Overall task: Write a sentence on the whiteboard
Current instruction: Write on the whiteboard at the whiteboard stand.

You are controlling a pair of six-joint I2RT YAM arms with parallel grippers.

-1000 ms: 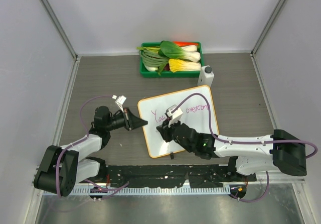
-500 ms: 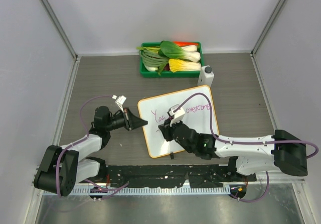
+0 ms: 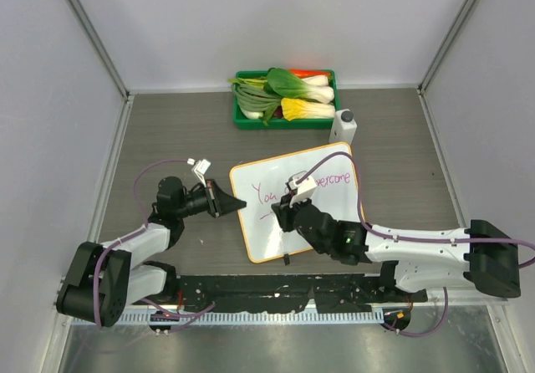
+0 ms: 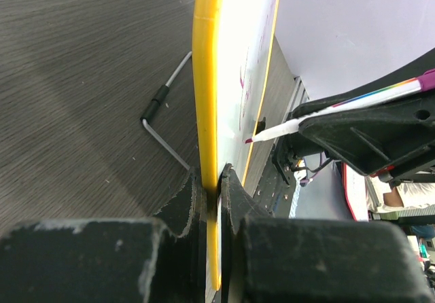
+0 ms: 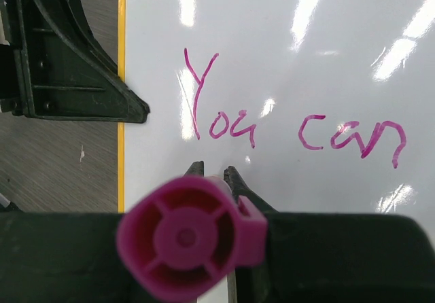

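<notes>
Left claw (image 4: 211,181) clamping orange-rimmed whiteboard (image 4: 206,79), right claw (image 5: 213,175) gripping pink marker (image 5: 183,238) (sentence (image 5: 301,137) in thin magenta)

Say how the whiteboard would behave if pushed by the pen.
Probably stiff: the whiteboard stands tilted, thin-rimmed. Likely light and apt to slide on the table, which may be why the left gripper clamps its edge.

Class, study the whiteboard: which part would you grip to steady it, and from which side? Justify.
Grip the whiteboard by its thin left rim, coming in level from the left: it is flat, and the sentence and the right gripper with its marker occupy its face. The left gripper pinches there.
</notes>
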